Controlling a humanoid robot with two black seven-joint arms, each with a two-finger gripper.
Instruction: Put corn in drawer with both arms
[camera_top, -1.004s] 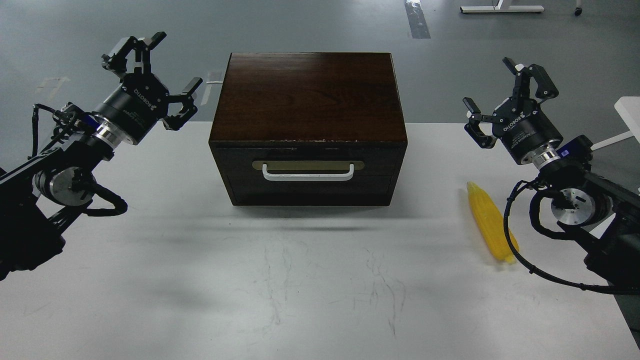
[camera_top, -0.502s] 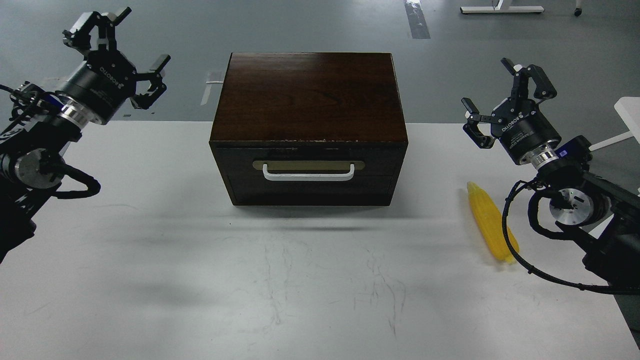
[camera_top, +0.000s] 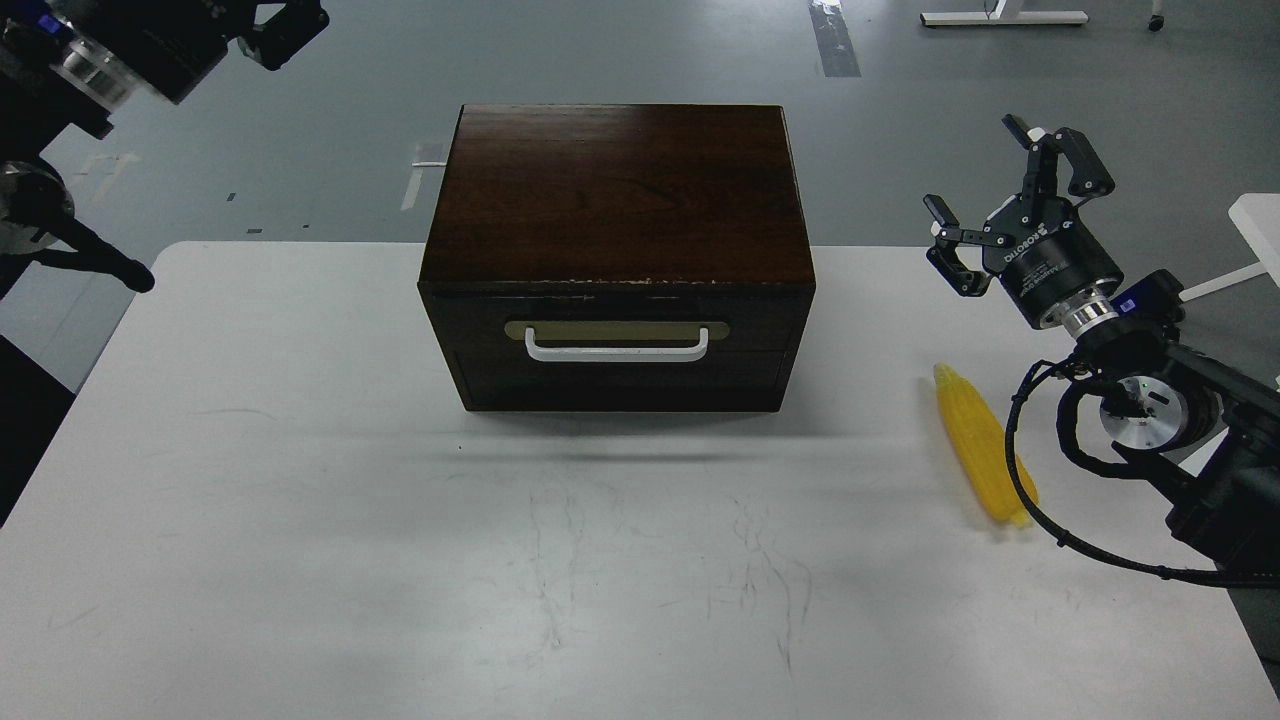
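Observation:
The yellow corn (camera_top: 985, 447) lies on the white table (camera_top: 300, 500) at the right, lengthwise, right of the dark wooden box (camera_top: 617, 190). The drawer (camera_top: 617, 365) is shut; its white handle (camera_top: 617, 346) faces me. My right gripper (camera_top: 1008, 190) is open and empty, held above the table behind the corn and to the right of the box. My left gripper (camera_top: 285, 20) is at the top left corner, mostly cut off by the frame edge; part of its round body and the wrist show.
The box stands at the middle back of the table. A white object (camera_top: 1260, 215) sits at the right edge. My right arm's black cable (camera_top: 1030, 500) loops beside the corn's near end. Grey floor lies beyond the table.
My left arm has risen and swung back to the upper left, from beside the box to nearly out of the frame. The right gripper, corn and box have stayed put.

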